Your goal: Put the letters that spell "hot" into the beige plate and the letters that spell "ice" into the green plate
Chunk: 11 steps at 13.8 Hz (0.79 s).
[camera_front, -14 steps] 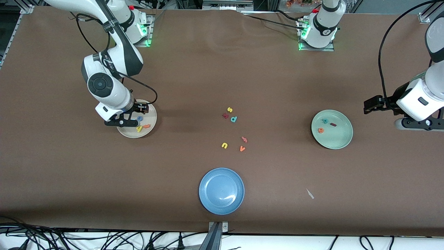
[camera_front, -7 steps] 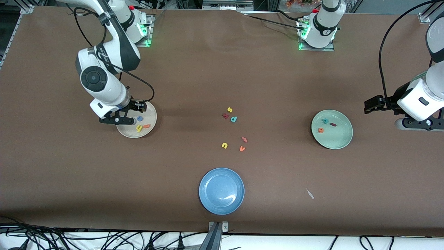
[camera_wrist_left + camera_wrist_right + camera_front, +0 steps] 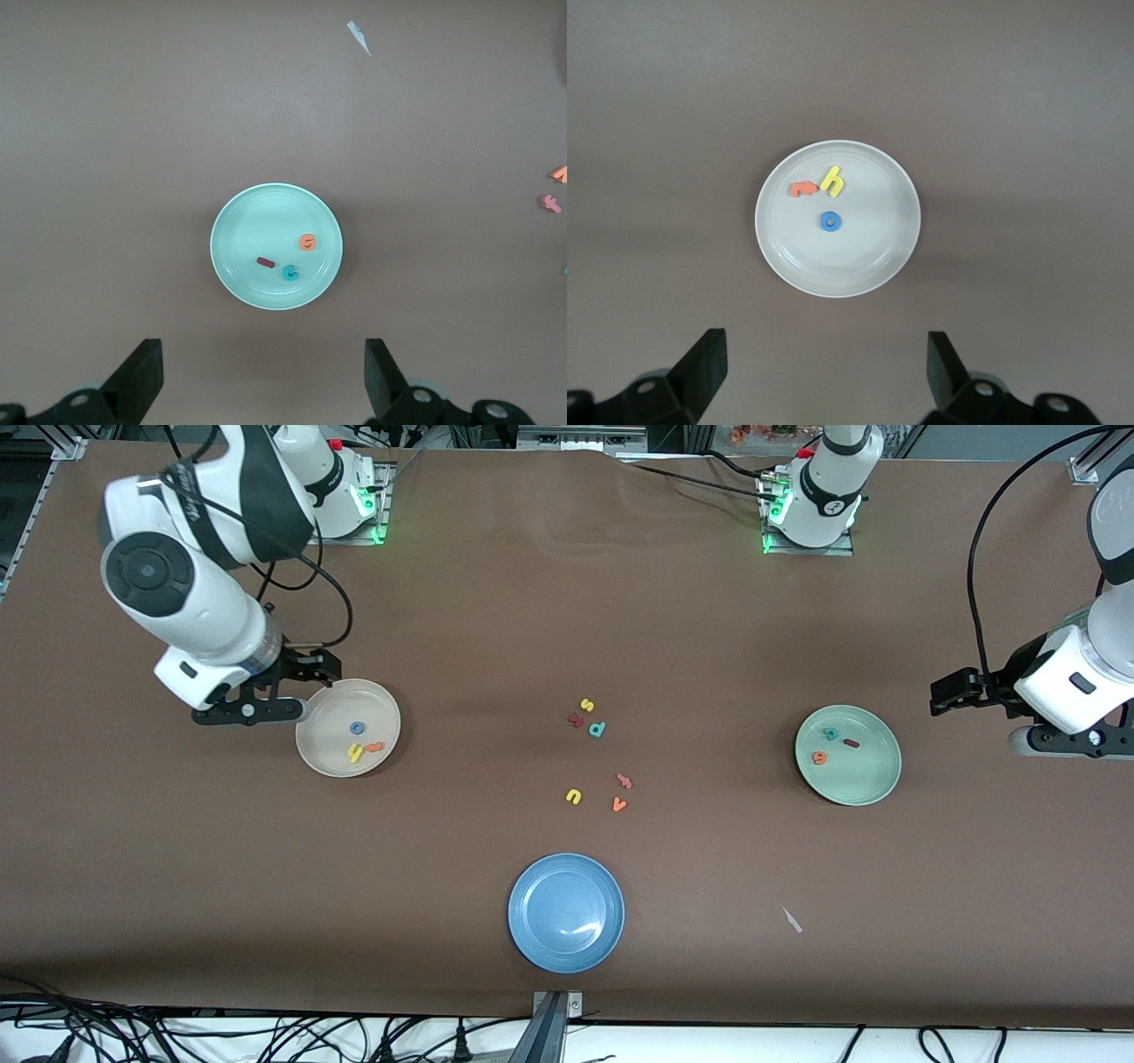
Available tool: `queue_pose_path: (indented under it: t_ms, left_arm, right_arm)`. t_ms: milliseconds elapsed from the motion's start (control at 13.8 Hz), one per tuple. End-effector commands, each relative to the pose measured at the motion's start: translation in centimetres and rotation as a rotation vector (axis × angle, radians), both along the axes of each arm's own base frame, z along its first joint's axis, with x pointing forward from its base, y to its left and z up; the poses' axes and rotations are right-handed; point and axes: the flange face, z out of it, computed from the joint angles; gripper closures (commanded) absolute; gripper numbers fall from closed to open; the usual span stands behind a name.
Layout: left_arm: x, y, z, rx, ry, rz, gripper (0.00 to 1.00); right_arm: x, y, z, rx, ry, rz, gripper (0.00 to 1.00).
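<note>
Beige plate (image 3: 347, 728) sits toward the right arm's end of the table. In it: blue o (image 3: 357, 728), yellow h (image 3: 355, 754) and orange t (image 3: 374, 747), the h and t touching, the o a little apart, farther from the front camera than those two. The right wrist view shows the same three in the plate (image 3: 837, 219): o (image 3: 829, 221), h (image 3: 834, 181), t (image 3: 803, 189).

Right gripper (image 3: 288, 691) hangs in the air just beside the beige plate's rim, on the side toward the right arm's end, over bare table. Jaws spread wide, nothing between them; both fingers (image 3: 700, 361) frame the plate in the wrist view.

Green plate (image 3: 848, 755) lies well apart from the beige plate, toward the left arm's end. It holds the teal c (image 3: 830, 734), dark red i (image 3: 851, 742) and orange e (image 3: 819, 758), none touching. Left wrist view: plate (image 3: 275, 246), c (image 3: 290, 273), i (image 3: 264, 262), e (image 3: 307, 242).

Left gripper (image 3: 952, 691) waits in the air off the green plate's edge toward the left arm's end, jaws wide apart and empty; fingers (image 3: 142, 376) visible.

Between the two plates, loose on the table: yellow s (image 3: 586, 705), dark red x-like letter (image 3: 577, 721), teal d (image 3: 597, 730), salmon-pink letter (image 3: 625, 781), yellow u (image 3: 573, 796), orange v (image 3: 618, 804). Blue plate (image 3: 566, 911) lies nearer the front camera than this cluster. A small pale scrap (image 3: 792, 920) lies nearer the camera than the green plate.
</note>
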Motion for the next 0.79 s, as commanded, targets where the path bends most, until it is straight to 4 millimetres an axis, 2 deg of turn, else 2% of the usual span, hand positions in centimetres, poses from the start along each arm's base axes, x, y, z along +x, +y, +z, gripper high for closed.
queue_pose_path:
  t_ms: [0, 145, 434, 723]
  left_arm:
    - [-0.2, 0.4, 0.7, 0.023, 0.003, -0.020, 0.00]
    - [-0.2, 0.4, 0.7, 0.021, 0.003, -0.020, 0.00]
    - [-0.2, 0.4, 0.7, 0.019, 0.003, -0.020, 0.00]
    - [-0.2, 0.4, 0.7, 0.021, 0.003, -0.020, 0.00]
  right_arm:
    - [0.1, -0.3, 2.9, 0.022, -0.016, 0.013, 0.00]
    - [0.8, -1.3, 4.2, 0.032, -0.036, -0.008, 0.00]
    - [1.8, -3.6, 5.1, 0.078, -0.013, 0.011, 0.00]
    - [1.9, -3.9, 5.0, 0.099, -0.005, 0.001, 0.00]
